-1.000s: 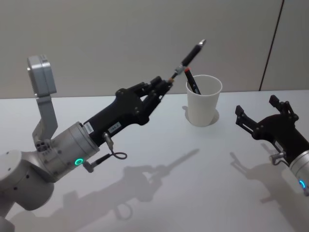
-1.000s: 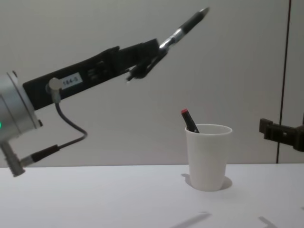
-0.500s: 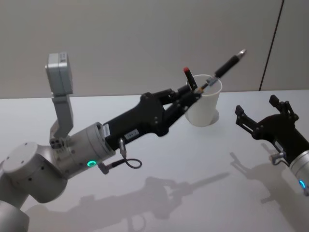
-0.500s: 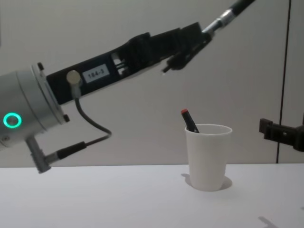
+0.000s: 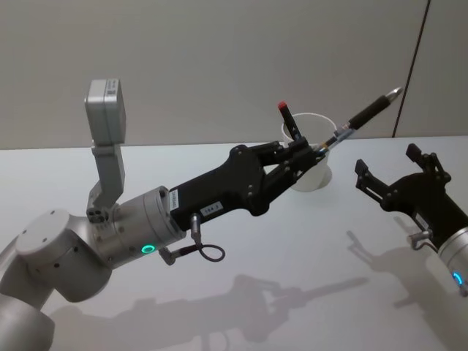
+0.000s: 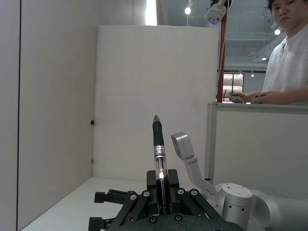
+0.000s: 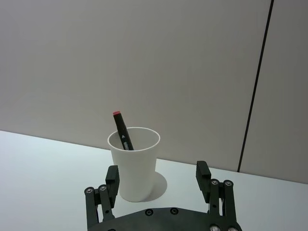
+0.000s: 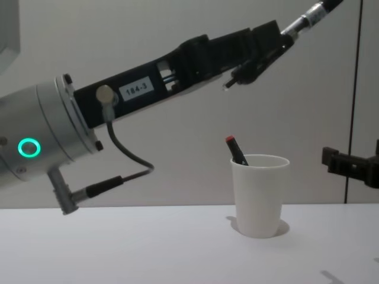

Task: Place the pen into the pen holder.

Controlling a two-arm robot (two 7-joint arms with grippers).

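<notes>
A black pen [image 5: 365, 114] with a silver band sticks out of my left gripper [image 5: 322, 145], which is shut on its lower end. The pen [image 8: 312, 12] slants up and to the right, well above the pen holder [image 8: 259, 195]. That holder is a white paper cup [image 5: 322, 174] at the back of the table, partly hidden in the head view by the left gripper [image 8: 277, 45]. A black marker with a red cap [image 7: 121, 130] leans inside the cup [image 7: 134, 163]. My right gripper [image 7: 157, 185] hangs open to the right of the cup, holding nothing.
The white table [image 5: 292, 248] runs up to a grey wall. The left forearm [image 5: 219, 194] stretches across the middle, with a cable loop [image 5: 208, 252] hanging below it. The right gripper [image 5: 391, 172] stays right of the cup.
My left arm has swung right and forward with the pen, from left of the cup to over it. The pen tip now lies beyond the cup's right side. The right arm is still.
</notes>
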